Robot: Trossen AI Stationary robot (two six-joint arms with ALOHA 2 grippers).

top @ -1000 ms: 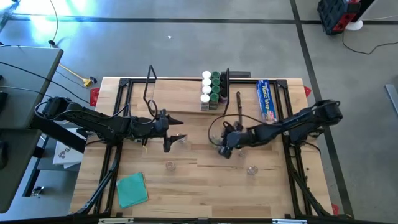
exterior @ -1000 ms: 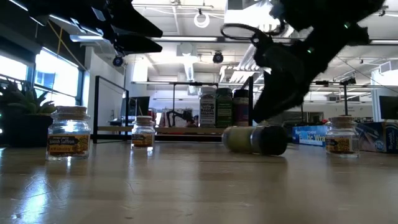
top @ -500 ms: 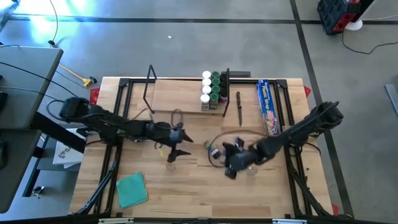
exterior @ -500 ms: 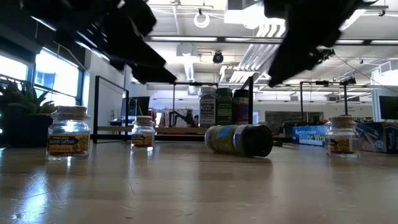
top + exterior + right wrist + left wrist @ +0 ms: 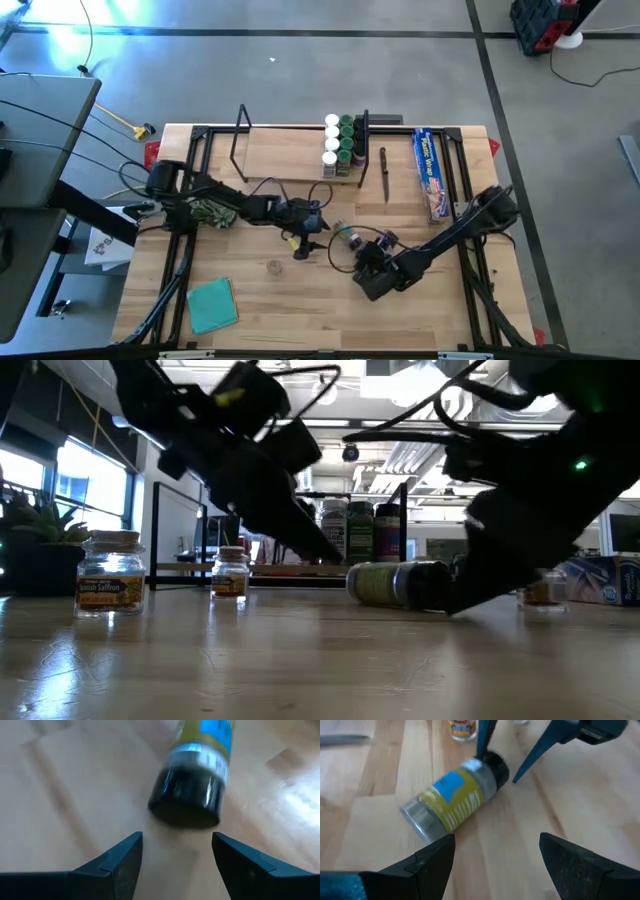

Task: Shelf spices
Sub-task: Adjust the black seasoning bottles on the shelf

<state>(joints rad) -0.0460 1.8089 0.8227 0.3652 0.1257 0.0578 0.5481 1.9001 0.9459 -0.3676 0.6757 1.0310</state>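
Spice jar (image 5: 348, 237) with a dark lid and yellow-blue label lies on its side on the table (image 5: 300, 300), in front of the shelf (image 5: 290, 160); high view: about eight upright spices (image 5: 340, 146) with white and green lids stand in a block at the shelf's right end, against the black wire frame (image 5: 366, 135); left gripper (image 5: 318, 222) sits just left of the fallen jar, right gripper (image 5: 372, 255) just in front of it and to its right, neither holding it; one small clear jar (image 5: 273, 266) stands alone, in front of and left of the fallen jar; blue wrap box (image 5: 429, 162) and a dark pen-like tool (image 5: 384, 172) lie right of the shelf; green cloth (image 5: 212, 304) lies at the table's front left.

Low view: fallen jar (image 5: 397, 583) rests on the wood between both arms; two cork-topped jars (image 5: 112, 573) stand left of it, a third (image 5: 545, 588) partly hidden right of it.

Left wrist view: fallen jar (image 5: 454, 798) lies beyond the left gripper (image 5: 497, 851), fingers spread wide, empty; the other arm's blue-tinted fingers reach the lid end.

Right wrist view: right gripper (image 5: 177, 851) stands well apart, empty; the jar's dark lid (image 5: 187, 796) faces it.
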